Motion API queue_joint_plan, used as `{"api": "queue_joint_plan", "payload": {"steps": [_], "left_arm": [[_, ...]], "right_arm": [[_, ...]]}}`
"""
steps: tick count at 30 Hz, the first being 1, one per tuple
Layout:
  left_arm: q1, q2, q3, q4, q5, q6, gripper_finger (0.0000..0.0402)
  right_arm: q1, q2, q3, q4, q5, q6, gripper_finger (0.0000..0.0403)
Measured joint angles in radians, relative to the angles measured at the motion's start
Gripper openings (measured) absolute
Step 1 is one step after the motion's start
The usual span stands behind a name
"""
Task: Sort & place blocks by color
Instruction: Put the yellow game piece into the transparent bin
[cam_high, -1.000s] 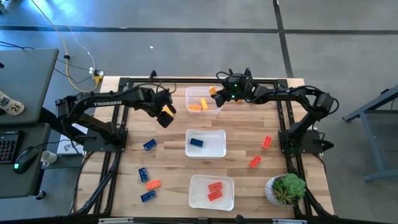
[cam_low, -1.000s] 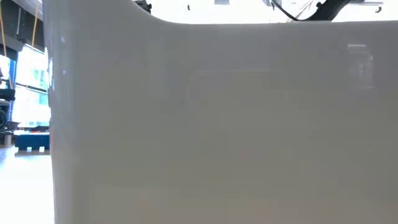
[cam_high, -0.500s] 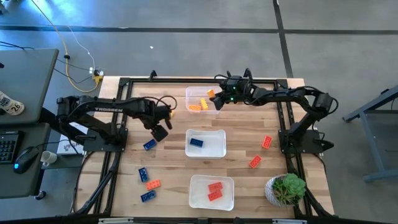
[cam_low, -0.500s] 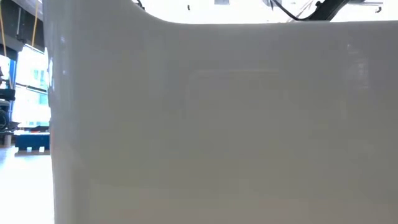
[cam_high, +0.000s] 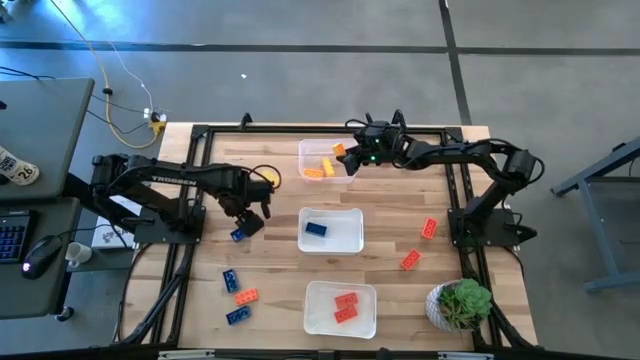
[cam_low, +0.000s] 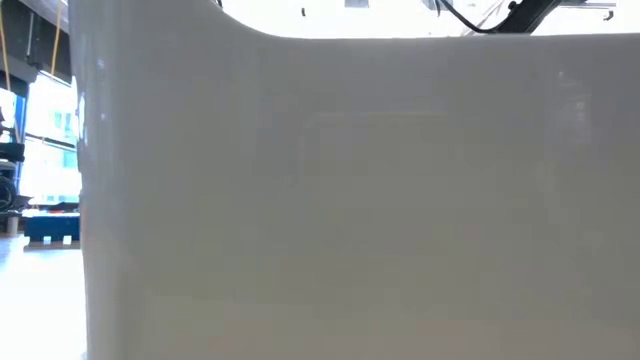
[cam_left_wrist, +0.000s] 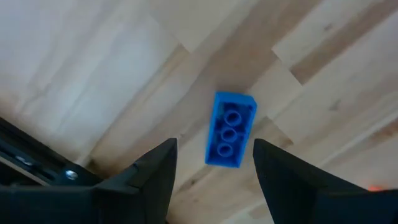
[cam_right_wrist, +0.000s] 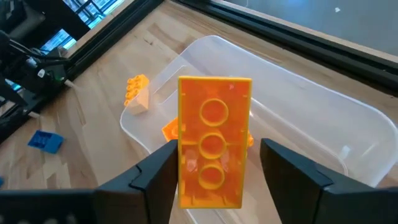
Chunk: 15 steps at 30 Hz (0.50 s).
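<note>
Between my right gripper (cam_right_wrist: 214, 186) fingers sits a yellow brick (cam_right_wrist: 213, 138), just released over the yellow tub (cam_right_wrist: 323, 109), to drop in, I judge. Over the open boards to the left, my left gripper (cam_left_wrist: 214, 177) is spread, straddling a blue brick (cam_left_wrist: 230, 129) near the frame rail (cam_left_wrist: 37, 163), with bare wood around it.

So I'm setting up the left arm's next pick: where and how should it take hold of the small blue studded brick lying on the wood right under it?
Grip the small blue studded brick across its two long side faces, coming straight down. It lies flat, studs down, between the open fingers of the left gripper.
</note>
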Motion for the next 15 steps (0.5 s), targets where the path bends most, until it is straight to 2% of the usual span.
{"api": "queue_joint_plan", "payload": {"steps": [5, 15], "left_arm": [[-0.039, 0.0, 0.0, 0.0, 0.041, -0.009, 0.02], [-0.075, 0.0, 0.0, 0.001, 0.041, -0.058, 0.02]], "right_arm": [[-0.001, 0.0, 0.0, 0.001, -0.016, -0.007, 0.021], [-0.001, 0.0, 0.0, 0.001, -0.032, -0.007, 0.021]]}}
